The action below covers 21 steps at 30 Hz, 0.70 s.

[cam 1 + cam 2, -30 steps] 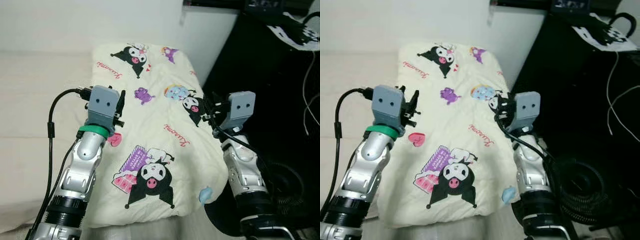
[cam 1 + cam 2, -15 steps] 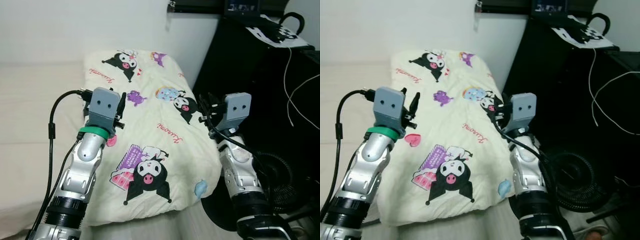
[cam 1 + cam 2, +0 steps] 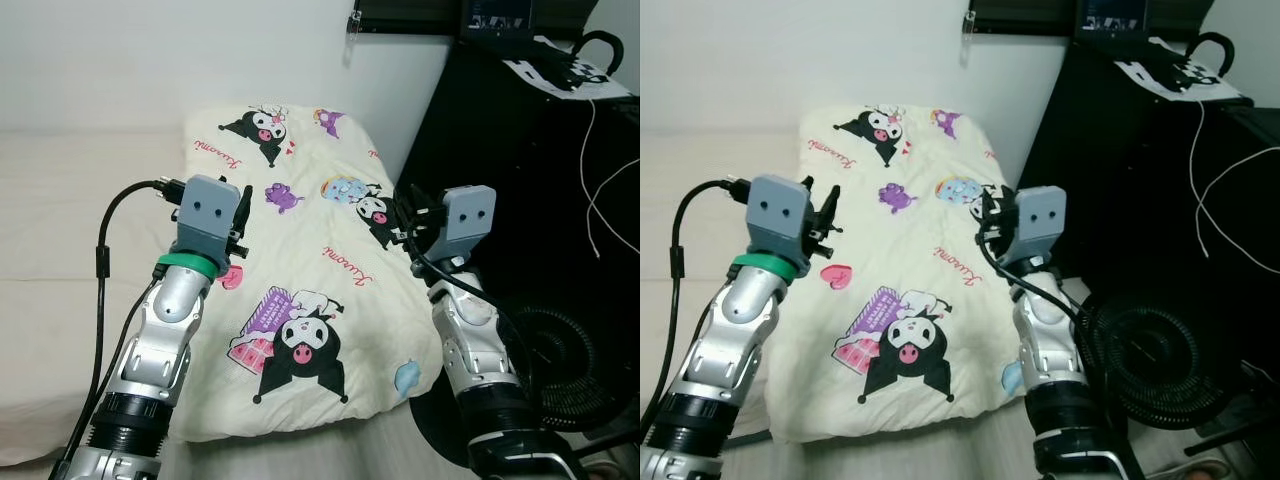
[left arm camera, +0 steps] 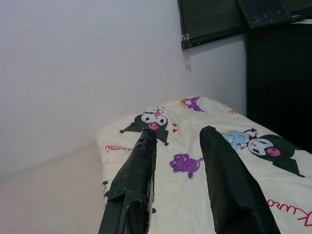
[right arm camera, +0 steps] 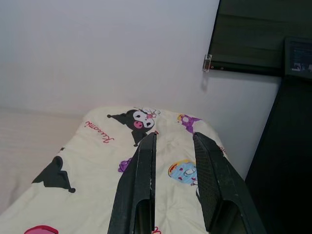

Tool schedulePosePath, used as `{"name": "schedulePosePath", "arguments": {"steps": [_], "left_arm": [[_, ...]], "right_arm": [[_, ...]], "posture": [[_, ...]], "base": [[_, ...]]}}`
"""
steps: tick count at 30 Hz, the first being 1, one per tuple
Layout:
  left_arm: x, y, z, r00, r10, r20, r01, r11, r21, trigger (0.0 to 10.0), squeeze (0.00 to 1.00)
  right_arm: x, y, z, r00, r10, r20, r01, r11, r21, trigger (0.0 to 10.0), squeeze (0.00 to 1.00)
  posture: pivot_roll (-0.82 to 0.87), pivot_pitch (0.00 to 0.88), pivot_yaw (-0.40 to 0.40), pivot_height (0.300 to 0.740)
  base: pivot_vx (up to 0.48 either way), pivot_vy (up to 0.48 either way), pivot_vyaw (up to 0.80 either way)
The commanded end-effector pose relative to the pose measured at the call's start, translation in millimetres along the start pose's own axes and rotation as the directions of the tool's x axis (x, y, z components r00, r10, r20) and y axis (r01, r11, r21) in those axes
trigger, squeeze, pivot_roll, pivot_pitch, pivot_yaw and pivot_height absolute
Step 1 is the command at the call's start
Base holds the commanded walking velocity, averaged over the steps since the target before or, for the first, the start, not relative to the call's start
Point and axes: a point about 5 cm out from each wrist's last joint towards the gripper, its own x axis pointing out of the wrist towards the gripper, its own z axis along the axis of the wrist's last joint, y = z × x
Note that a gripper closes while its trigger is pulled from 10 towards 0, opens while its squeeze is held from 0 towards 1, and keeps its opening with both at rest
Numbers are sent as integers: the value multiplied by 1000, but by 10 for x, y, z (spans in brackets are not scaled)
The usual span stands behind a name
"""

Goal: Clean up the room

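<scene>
The pillow (image 3: 300, 290) lies flat on the bed (image 3: 60, 240), at the bed's right end, next to the white wall (image 3: 180, 50). Its cover is pale yellow with printed cartoon figures in black, purple and pink, and red script lettering. Its right edge lies beside the black cabinet (image 3: 540, 200).

The left gripper (image 4: 178, 163) is raised above the left part of the pillow, apart from the fabric. Its two fingers (image 4: 134, 180) are spread with a plain gap between them and hold nothing. A green band circles the wrist below the grey camera housing, and a black cable (image 3: 105, 260) loops from the housing down along the left arm.

The right gripper (image 5: 173, 165) is raised above the right edge of the pillow, near the cabinet. Its fingers (image 5: 139, 180) stand moderately apart and hold nothing. Both grippers point toward the wall and the far end of the pillow.

A black fan with a round grille stands on the floor at the foot of the cabinet, right of the right arm. White cables (image 3: 600, 180) hang down the cabinet front. A black-and-white bag (image 3: 1185, 70) rests on the cabinet top. A dark panel (image 5: 248, 44) is mounted on the wall above the cabinet.
</scene>
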Motion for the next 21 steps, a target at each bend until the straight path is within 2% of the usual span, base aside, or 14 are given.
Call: {"name": "schedulePosePath", "arguments": {"steps": [1, 15, 21], "left_arm": [[-12, -38, -26, 1000, -23, -8, 23, 1000, 5, 10000, 0], [-16, -53, -16, 999, -47, -7, 47, 999, 11, 10000, 0], [-21, -56, -22, 999, -46, -9, 46, 999, 13, 10000, 0]], "right_arm": [[-10, -5, -20, 1000, -12, -4, 12, 1000, 4, 10000, 0], [-22, -8, -40, 1000, -19, -12, 19, 1000, 0, 10000, 0], [-36, -9, -50, 1000, -19, -16, 19, 1000, -6, 10000, 0]], "posture": [[65, 8, -28, 740], [65, 14, -23, 740], [65, 14, -23, 740]], "base": [[0, 0, 0], [0, 0, 0], [0, -315, 0]]}}
